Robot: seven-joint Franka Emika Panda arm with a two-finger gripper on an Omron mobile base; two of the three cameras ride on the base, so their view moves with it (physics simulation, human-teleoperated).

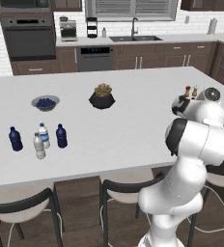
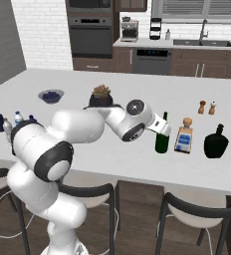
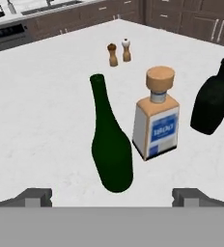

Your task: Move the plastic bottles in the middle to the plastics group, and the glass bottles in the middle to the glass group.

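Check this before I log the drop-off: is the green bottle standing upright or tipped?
Upright. The green bottle stands on its base on the counter, neck up, beside the squarish clear bottle.

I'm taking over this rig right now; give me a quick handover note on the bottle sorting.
Gripper: open, holding nothing, just in front of the green bottle.
Green bottle stands upright beside the square clear bottle and the black bottle, so glass looks sorted.
Four small plastic bottles stand together at the counter's far left end.
Left: apparently nothing; check the plastics spacing.
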